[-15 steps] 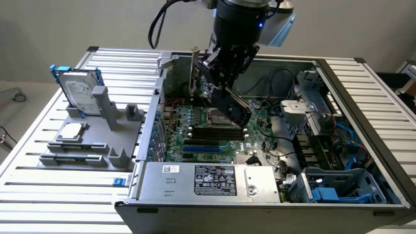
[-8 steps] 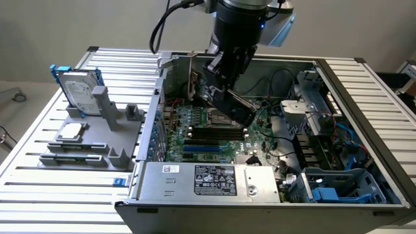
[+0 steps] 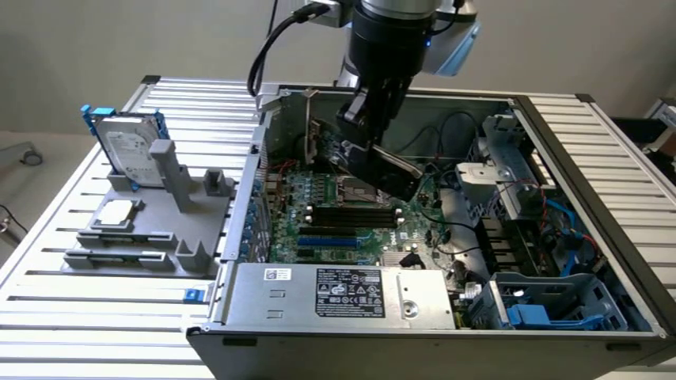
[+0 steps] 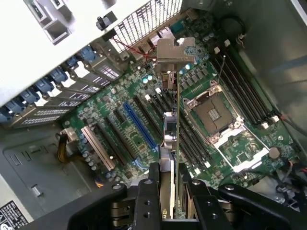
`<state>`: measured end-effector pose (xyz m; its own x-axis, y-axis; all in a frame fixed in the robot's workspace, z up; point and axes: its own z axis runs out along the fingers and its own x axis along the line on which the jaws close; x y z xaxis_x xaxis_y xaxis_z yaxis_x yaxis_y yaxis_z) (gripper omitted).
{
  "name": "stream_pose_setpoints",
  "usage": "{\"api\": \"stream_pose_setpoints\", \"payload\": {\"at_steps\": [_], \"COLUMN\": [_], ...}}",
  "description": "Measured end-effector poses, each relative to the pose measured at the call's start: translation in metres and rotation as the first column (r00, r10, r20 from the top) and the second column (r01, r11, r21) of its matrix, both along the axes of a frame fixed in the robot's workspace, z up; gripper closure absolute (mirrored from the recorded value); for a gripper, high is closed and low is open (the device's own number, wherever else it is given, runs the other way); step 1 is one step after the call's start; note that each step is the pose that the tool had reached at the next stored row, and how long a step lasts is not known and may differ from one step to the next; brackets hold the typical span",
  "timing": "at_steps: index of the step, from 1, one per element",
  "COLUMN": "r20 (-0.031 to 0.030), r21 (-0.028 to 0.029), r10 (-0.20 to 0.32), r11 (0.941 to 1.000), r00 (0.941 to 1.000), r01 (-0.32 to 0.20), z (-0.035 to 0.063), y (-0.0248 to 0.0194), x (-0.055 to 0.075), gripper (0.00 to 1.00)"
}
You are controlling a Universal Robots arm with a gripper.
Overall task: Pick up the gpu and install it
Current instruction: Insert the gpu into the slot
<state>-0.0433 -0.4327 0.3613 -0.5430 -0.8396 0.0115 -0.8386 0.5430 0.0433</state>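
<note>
My gripper [image 3: 362, 146] hangs inside the open computer case, above the motherboard [image 3: 317, 218]. It is shut on the gpu [image 3: 389, 170], a thin card with a black shroud, tilted over the processor socket [image 3: 354, 190]. In the wrist view the gpu [image 4: 173, 120] is edge-on between my gripper's [image 4: 169, 191] two black fingers [image 4: 146, 191]. Its green board faces one side, and its silver end bracket [image 4: 175, 50] points toward the case's perforated rear wall. The card floats clear above the motherboard [image 4: 230, 143], over the black slots beside the blue expansion slot [image 4: 139, 127].
A silver hard drive in a blue frame [image 3: 129, 146] and a square processor chip [image 3: 119, 210] sit on a grey holder on the exterior view's left. The power supply [image 3: 338, 293] fills the case's front. A drive cage [image 3: 549, 305] and cables [image 3: 465, 237] crowd the exterior view's right.
</note>
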Motion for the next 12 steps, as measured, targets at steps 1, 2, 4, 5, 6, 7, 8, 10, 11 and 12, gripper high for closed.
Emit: {"api": "stream_pose_setpoints", "payload": {"at_steps": [1,2,4,5,6,7,8,10,11,12], "r20": [0.0003,0.0007,0.0013,0.0019,0.0025,0.0033,0.0041,0.0063,0.0074,0.0083], "r21": [0.006,0.0131,0.0265,0.0338,0.0414,0.0492,0.0571,0.0738,0.0814,0.0867], "r10": [0.014,0.029,0.058,0.072,0.086,0.099,0.113,0.141,0.154,0.17], "r11": [0.9999,0.9995,0.998,0.9969,0.9955,0.9938,0.9919,0.9873,0.9847,0.9817], "r00": [0.9999,0.9996,0.9983,0.9974,0.9963,0.995,0.9936,0.99,0.988,0.9855], "r01": [-0.014,-0.029,-0.058,-0.072,-0.086,-0.099,-0.113,-0.141,-0.154,-0.17], "z": [-0.0004,-0.0008,-0.0016,-0.002,-0.0023,-0.0027,-0.0031,-0.0039,-0.0042,-0.0048], "y": [0.0,0.0,0.0,0.0,0.0,0.0,0.0,0.0,0.0,0.0001], "x": [0.0,0.0,0.0,0.0,0.0,0.0,0.0,-0.0001,-0.0002,-0.0002], "gripper": [0.73,0.73,0.73,0.73,0.73,0.73,0.73,0.73,0.73,0.73]}}
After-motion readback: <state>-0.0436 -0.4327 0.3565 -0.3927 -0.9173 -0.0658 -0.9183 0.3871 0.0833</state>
